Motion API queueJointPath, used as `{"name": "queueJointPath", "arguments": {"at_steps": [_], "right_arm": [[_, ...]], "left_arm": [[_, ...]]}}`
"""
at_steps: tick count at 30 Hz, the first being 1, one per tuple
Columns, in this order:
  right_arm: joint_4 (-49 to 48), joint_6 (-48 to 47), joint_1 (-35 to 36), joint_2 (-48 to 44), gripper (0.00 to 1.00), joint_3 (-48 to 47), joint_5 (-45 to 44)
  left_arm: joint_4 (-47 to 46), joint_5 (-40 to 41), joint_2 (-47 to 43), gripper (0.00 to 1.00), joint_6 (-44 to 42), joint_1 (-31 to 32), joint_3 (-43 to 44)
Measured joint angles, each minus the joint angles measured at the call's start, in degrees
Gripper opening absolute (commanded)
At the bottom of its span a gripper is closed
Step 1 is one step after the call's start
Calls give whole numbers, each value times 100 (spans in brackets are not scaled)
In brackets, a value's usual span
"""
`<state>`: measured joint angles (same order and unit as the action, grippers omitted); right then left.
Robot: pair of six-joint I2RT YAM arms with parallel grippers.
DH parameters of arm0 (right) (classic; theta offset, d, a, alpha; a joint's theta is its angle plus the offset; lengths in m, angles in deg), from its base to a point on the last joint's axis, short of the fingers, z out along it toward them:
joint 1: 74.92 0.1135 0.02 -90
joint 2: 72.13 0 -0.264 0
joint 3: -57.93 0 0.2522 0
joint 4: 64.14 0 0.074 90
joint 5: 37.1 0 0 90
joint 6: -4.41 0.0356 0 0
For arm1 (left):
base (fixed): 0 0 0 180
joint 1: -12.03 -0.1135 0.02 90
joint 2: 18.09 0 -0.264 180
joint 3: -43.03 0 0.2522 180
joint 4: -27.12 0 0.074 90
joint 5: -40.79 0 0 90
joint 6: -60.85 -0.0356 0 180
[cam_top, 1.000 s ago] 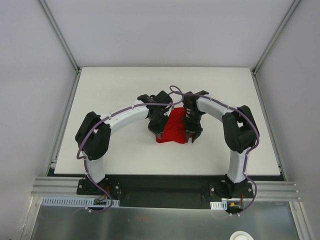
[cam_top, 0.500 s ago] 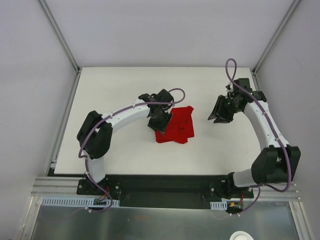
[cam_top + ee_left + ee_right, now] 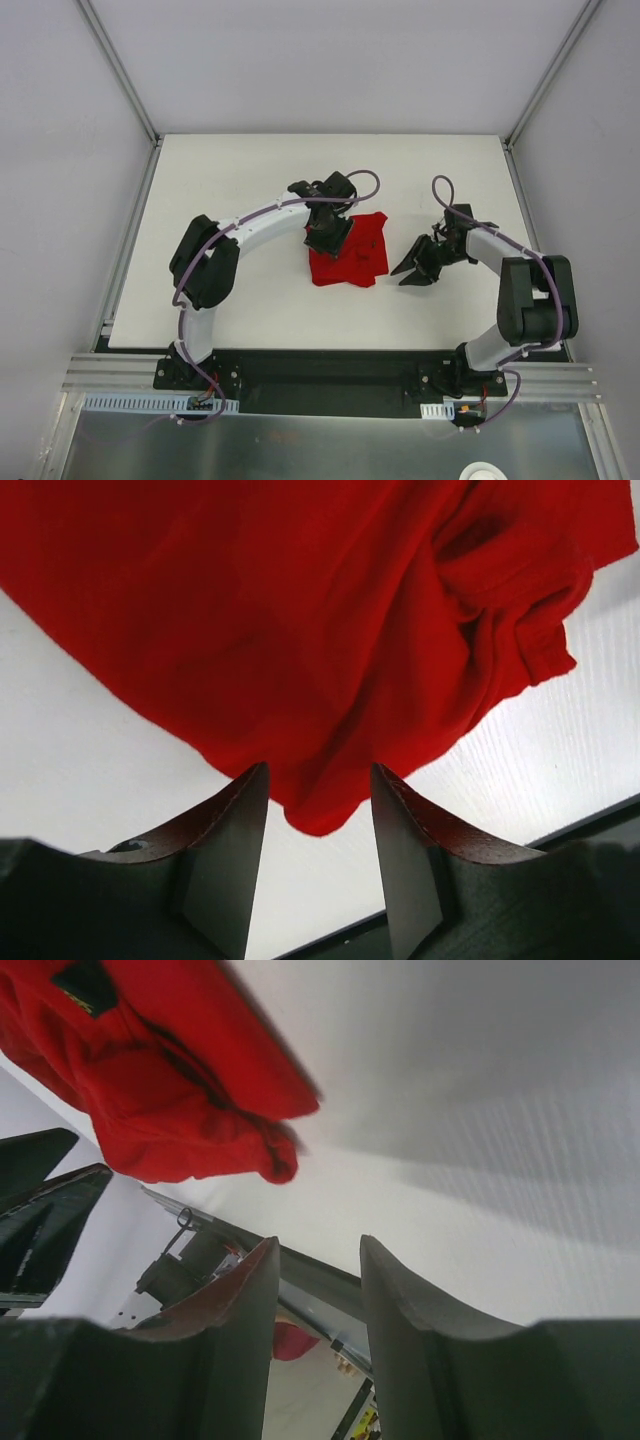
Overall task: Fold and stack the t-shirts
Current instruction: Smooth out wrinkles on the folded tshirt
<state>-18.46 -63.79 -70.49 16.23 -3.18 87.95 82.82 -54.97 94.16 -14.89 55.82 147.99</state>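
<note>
Wrinkles run across the red t-shirt [image 3: 350,255], which lies bunched into a rough square near the middle of the white desk [image 3: 220,200], not yet a neat fold. The left end effector [image 3: 328,238] hangs over the shirt's far left corner with its 2 fingers [image 3: 225,860] apart and nothing clamped. In the left wrist view a rounded lip of fabric sits just beyond the gap between them, and a rumpled sleeve cuff [image 3: 545,645] trails off to one side. The right end effector [image 3: 408,272] is to the right of the shirt and apart from it, its jaws likewise parted and empty, with bare desk beneath. The step in hand looks like tidying this bundle into a flat fold. To do it well, I judge that the left end effector should come down on that lip and pinch all its layers together, not just the top one. The right one should take the shirt's right edge, where its wrist view shows a loose curl of hem [image 3: 270,1160], so that both sides travel together. Lift low, draw the cloth just taut enough to shed the wrinkles, and lay it down rather than drop it. Soft fabric like this will probably sag and slide on the smooth desk, so an uneven pull by 1 arm could twist the fold.
</note>
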Motion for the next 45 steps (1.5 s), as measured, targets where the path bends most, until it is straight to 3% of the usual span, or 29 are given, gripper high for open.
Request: {"name": "queueJointPath", "arguments": {"at_steps": [7, 9, 11, 13, 15, 29, 45], "right_arm": [[-581, 254, 507, 765, 39, -551, 304], [-708, 328, 664, 975, 38, -737, 339], [-793, 393, 822, 1143, 38, -846, 354], [-811, 435, 955, 1239, 38, -894, 350], [-791, 457, 1078, 1300, 38, -929, 334], [382, -136, 1213, 1165, 38, -1368, -83], [605, -280, 1316, 907, 38, -1016, -323]], "left_arm": [[-26, -15, 282, 43, -24, 0, 59], [-35, -15, 282, 38, -20, 0, 59], [-37, -17, 284, 26, -17, 0, 55], [-42, -17, 284, 7, 0, 0, 52], [-66, -20, 284, 0, -15, 0, 42], [-66, -15, 326, 0, -33, 0, 13], [162, -151, -348, 0, -28, 11, 81]]}}
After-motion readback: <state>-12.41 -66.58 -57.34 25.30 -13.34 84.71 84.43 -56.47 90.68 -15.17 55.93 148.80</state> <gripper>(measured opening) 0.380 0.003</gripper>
